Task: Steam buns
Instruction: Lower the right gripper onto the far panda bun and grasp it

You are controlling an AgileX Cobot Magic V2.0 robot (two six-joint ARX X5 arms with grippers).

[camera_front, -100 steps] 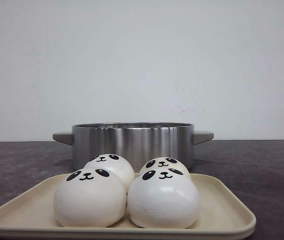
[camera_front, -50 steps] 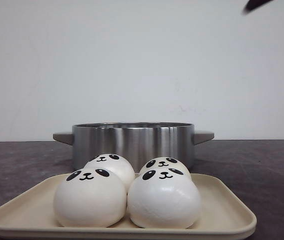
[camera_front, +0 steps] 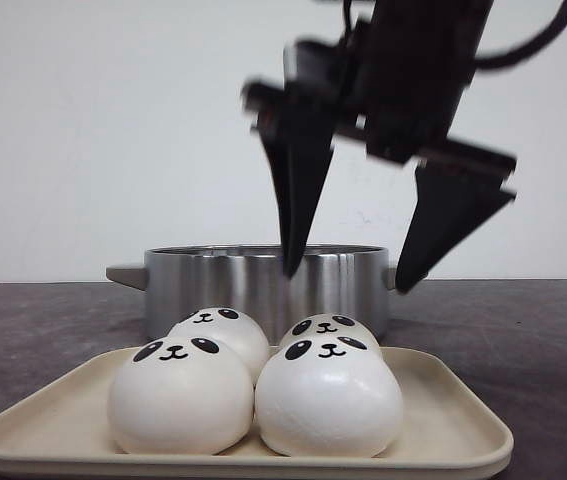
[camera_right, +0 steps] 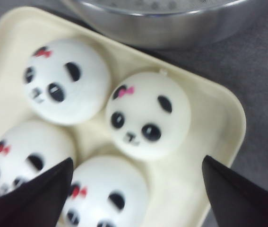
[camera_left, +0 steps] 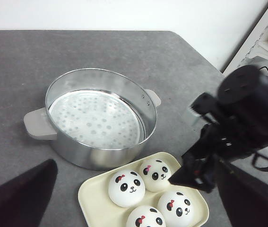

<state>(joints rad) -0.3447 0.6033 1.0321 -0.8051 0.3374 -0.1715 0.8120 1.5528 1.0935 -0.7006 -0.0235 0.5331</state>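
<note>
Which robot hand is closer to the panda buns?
Right. The right gripper hangs open just above the buns; the left gripper sits farther back, looking down at them.

even, soft indoor light; motion blur on the right gripper (camera_front: 348,275), soft focus in the right wrist view

No legible text or labels anywhere.

steel pot (camera_front: 263,285) | cream tray (camera_front: 443,430) in front | dark table (camera_front: 543,340)
</note>
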